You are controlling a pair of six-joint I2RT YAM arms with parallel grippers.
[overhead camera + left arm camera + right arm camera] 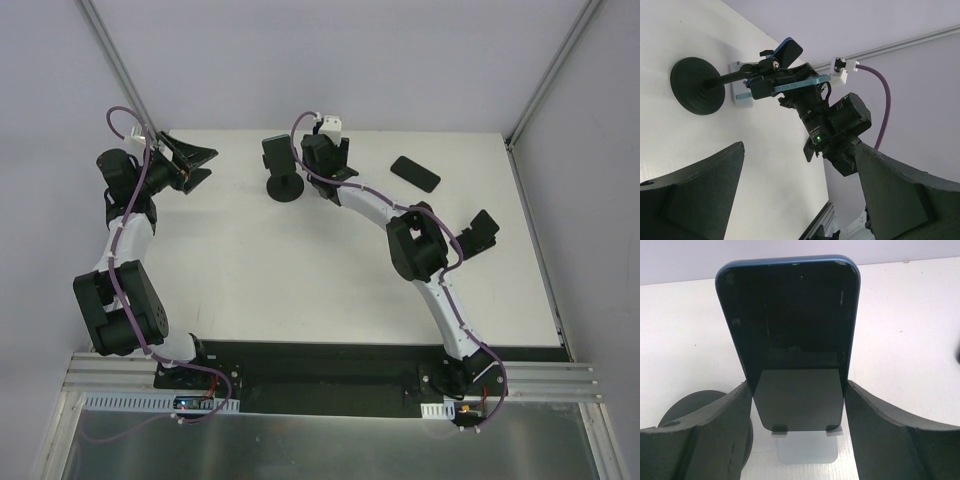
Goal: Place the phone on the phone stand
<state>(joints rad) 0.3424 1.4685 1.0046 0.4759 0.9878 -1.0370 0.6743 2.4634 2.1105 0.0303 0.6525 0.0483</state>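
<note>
Two arms work over one white surface [300, 260]. The right arm [420, 250] stretches to the far middle. The left arm [125, 230] is folded back at the far left.

Phone stand [285, 185]: flat pale rectangular base [697, 86], pale backplate [805, 450]. It stands upright on the far part of the surface.

Phone [790, 330]: dark screen toward the right wrist camera, blue rim. Its lower edge is down at the two small lips [832, 428] of the cradle and its back seems to lie against the backplate. Whether it bears fully on both lips, cannot tell.

Right end effector [797, 386]: pinching the phone by its long edges, one finger [730, 420] on each side, low on the body.

Left end effector [208, 164]: spread, holding nothing, well apart from the stand and pointed toward it.

A second flat dark slab [415, 173] lies on the surface to the right, well apart from the stand. Not involved.

Judgement: placement is nearly done; the step in hand is seating and letting go. To do it well:
- confirm the lower edge sits behind both lips, not on top of one
- keep the phone centred on the backplate
- part the fingers slowly and evenly, so neither drags the rim sideways
- back away along the screen's normal, not downward, to avoid tipping the stand

Risk: the base is small, so a sideways nudge could topple it
</note>
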